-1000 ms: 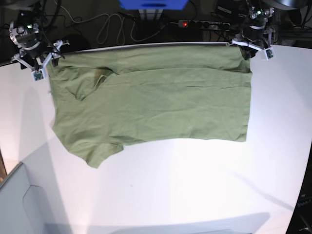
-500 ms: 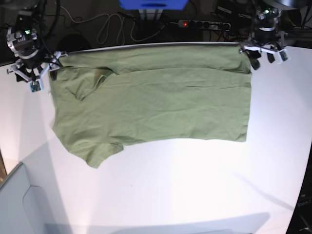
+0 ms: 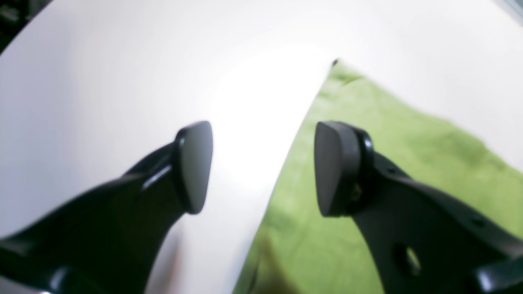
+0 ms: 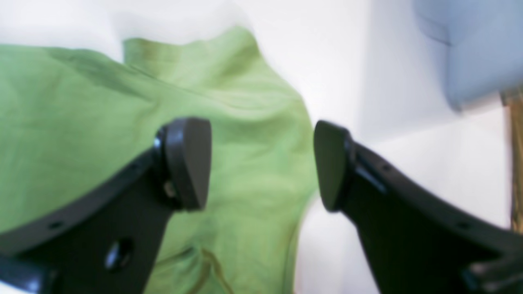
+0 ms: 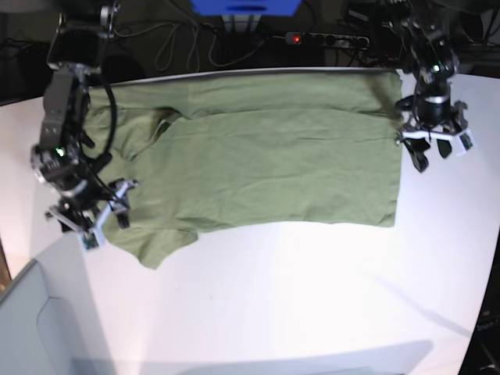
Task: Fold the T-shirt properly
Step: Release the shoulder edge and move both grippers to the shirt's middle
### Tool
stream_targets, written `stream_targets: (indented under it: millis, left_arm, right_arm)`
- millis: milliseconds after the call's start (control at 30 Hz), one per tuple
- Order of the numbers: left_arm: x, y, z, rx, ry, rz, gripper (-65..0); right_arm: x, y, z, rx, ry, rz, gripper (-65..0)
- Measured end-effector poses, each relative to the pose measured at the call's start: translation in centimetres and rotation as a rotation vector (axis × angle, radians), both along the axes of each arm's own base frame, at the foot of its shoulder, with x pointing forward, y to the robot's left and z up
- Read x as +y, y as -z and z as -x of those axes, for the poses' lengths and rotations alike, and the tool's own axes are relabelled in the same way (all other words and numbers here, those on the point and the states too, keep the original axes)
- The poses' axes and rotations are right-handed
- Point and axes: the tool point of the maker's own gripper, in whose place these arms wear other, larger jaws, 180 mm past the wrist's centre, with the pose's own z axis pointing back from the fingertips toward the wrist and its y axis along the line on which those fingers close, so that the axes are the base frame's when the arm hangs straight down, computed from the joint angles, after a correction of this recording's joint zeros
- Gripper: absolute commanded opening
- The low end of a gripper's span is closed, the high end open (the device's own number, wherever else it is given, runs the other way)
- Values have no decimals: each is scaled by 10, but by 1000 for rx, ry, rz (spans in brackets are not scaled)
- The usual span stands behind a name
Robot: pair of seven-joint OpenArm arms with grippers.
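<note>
Green T-shirt (image 5: 258, 160) flat on table (image 5: 312, 297)

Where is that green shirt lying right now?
In the base view the T-shirt lies spread across the far half of the white table, between the left gripper at its right edge and the right gripper at its left edge.

Black arms (image 5: 62, 101), white-tipped claws, smooth dark fingers (image 3: 192, 163).
</note>
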Motion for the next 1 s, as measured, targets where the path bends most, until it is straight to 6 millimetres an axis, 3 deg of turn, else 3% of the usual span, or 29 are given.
stream_targets:
  millis: [67, 233, 333, 467, 567, 767, 1000]
  left_arm:
    - [-2, 2, -20, -1, 46, -5, -274]
    - [-2, 18, -71, 0, 77, 42, -274]
    - [-4, 35, -97, 37, 78, 74, -274]
    - [-25, 49, -132, 58, 135, 114, -274]
    - [-29, 55, -147, 72, 135, 142, -274]
    - [-18, 76, -150, 131, 88, 168, -272]
    - [-16, 82, -164, 179, 104, 89, -273]
  right_arm:
    - [-1, 15, -21, 43, 8, -23, -264]
    - [11, 31, -77, 32, 2, -144, -262]
    - [13, 43, -93, 51, 16, -190, -262]
    - [6, 45, -94, 44, 27, -188, -262]
    - [4, 46, -93, 50, 29, -182, -262]
    - [-4, 45, -93, 47, 36, -170, -262]
    - [-3, 44, -93, 44, 35, -172, -262]
